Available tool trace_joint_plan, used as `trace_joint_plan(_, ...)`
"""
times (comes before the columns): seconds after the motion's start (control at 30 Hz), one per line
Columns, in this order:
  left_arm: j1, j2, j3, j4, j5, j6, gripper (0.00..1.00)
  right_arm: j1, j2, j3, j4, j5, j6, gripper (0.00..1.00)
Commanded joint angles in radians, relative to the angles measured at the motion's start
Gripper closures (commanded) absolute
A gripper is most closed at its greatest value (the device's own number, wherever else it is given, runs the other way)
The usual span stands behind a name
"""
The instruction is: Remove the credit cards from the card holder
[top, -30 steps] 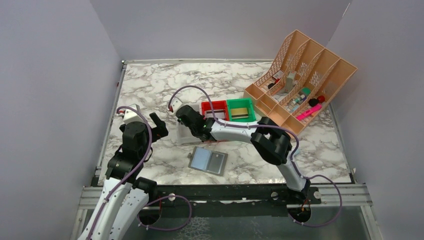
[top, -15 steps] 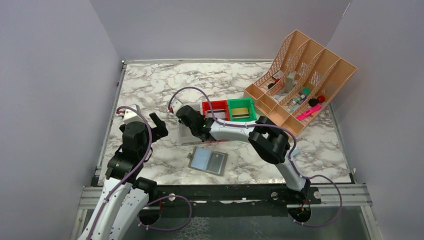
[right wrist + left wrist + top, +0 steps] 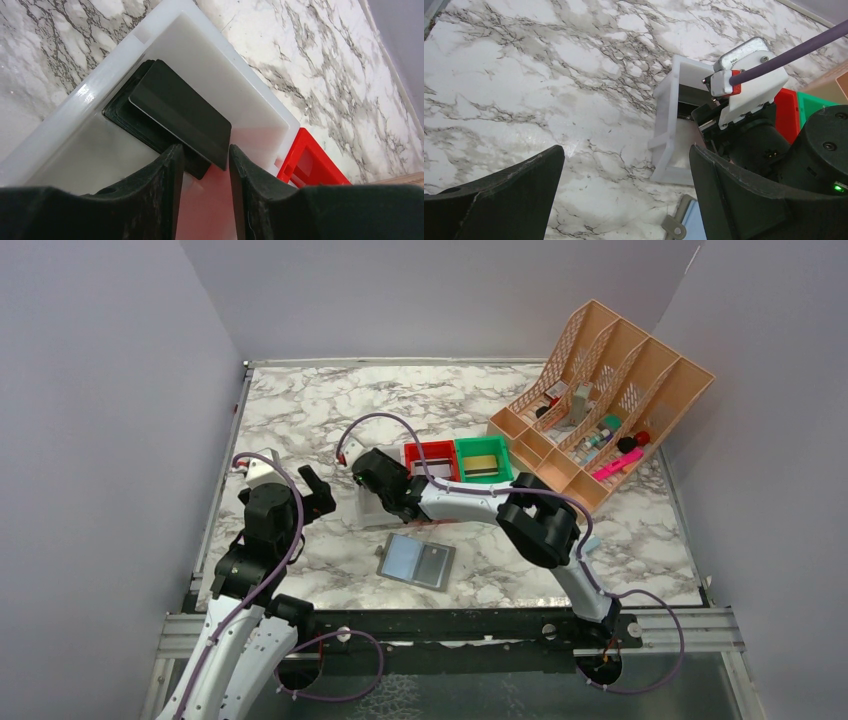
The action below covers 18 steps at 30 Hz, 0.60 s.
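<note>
Right gripper (image 3: 205, 160) is lowered into the white bin (image 3: 240, 80), jaws partly apart and clamping nothing. Black credit cards (image 3: 175, 112) lie stacked in that bin, the top one tilted up against the bin's wall, its near corner in the gap between the fingers. Card holder (image 3: 415, 561) lies open on the table (image 3: 300, 410), near of the bin. Left gripper (image 3: 624, 155) hangs left of the bin, spread wide, empty.
</note>
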Motion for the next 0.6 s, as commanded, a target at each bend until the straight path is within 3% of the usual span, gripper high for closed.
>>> trace_joint_plan(0.0,0.007,-0.009,0.013,0.01,-0.003,0.002,0.01,0.0,-0.01,0.016,0.02,-0.009,0.016,0.55)
trace_joint_plan(0.3,0.007,-0.005,0.011,0.015,0.003,0.007,0.01,-0.002,-0.021,0.019,0.023,0.018,0.045,0.53)
trace_joint_plan(0.57,0.007,0.021,0.012,0.018,0.029,0.011,0.01,-0.012,-0.272,-0.125,-0.006,-0.078,0.359,0.53)
